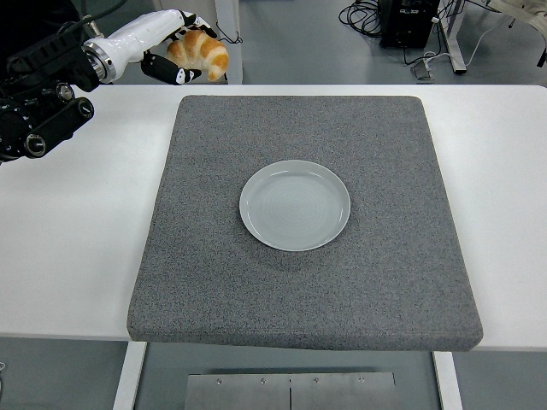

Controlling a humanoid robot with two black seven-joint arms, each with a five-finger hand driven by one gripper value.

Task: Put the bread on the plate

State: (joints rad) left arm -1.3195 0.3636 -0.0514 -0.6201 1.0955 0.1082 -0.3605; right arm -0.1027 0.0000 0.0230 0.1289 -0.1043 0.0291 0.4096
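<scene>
At the upper left of the frame the left hand (175,47) is seen raised above the far edge of the white table (77,222), its white-shelled fingers (162,70) curled closed around a croissant (199,55). The croissant is held clear of every surface, its golden, ridged body lying roughly level with one horn pointing toward the right of the frame. The black forearm is cut off by the left edge, so the rest of the arm cannot be made out.

Further right, a gray mat (342,290) is spread over most of the table, and a round, pale plate (295,205) is seen at about its middle, with nothing on it. The plate lies well apart from the croissant, down and to the right of the hand; the coming move is judged to turn on that diagonal, since the bread must be carried rightward and lowered toward the frame's center.

How the thumb sits behind the croissant is hidden by the bread itself. The right hand is not seen anywhere in the frame.
</scene>
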